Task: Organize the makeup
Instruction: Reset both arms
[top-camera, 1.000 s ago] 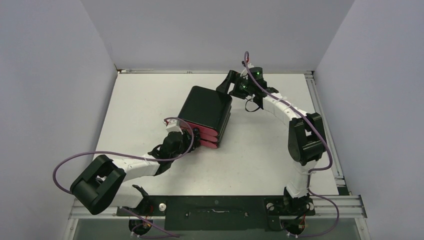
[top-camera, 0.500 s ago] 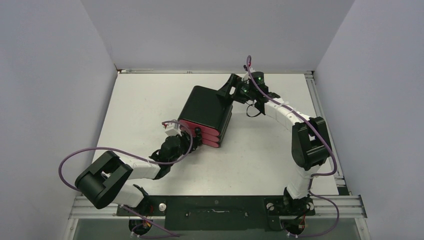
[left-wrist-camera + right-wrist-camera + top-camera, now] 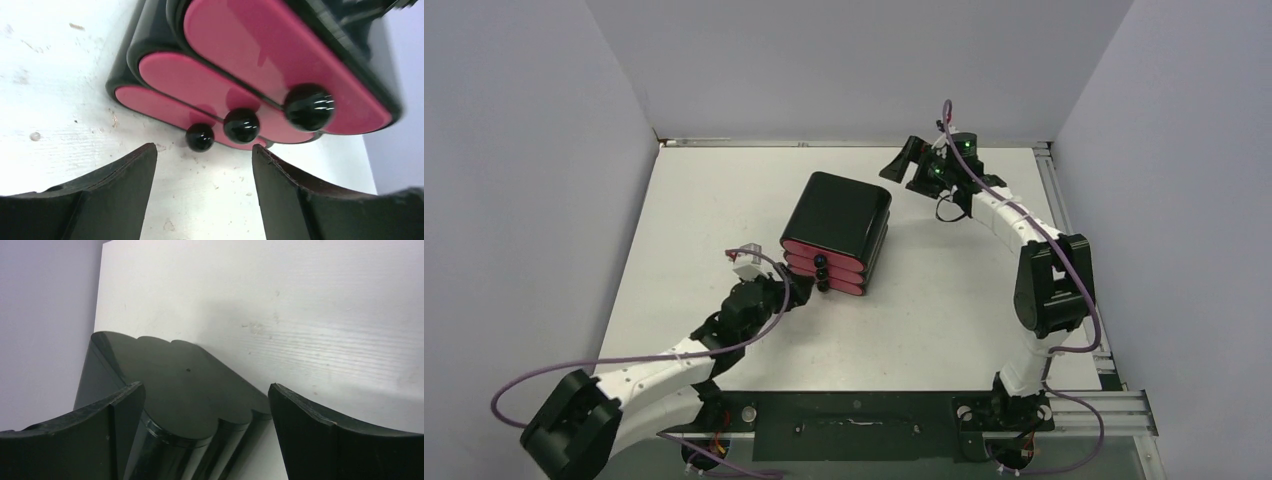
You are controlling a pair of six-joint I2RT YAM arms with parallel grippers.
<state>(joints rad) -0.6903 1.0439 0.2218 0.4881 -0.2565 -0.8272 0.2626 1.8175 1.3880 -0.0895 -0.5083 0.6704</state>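
Observation:
No makeup shows in any view; it is hidden or out of view. The black cabinet [image 3: 836,222] with three pink drawers stands mid-table. In the left wrist view its drawer fronts [image 3: 260,55] look pushed in, each with a black ball knob [image 3: 241,125]. My left gripper [image 3: 796,287] [image 3: 204,155] is open and empty, a short way in front of the knobs and touching none. My right gripper [image 3: 904,163] [image 3: 205,386] hangs open and empty above the cabinet's back right corner [image 3: 185,390], apart from it.
The white table [image 3: 684,220] is walled by grey panels at the left, back and right. A metal rail [image 3: 1064,230] runs along its right edge. The left arm's purple cable [image 3: 624,358] loops over the near left of the table.
My left gripper has opened and drawn back from the drawer knobs, its elbow swinging down to the near left. My right gripper has pulled away to the right from the cabinet's back.

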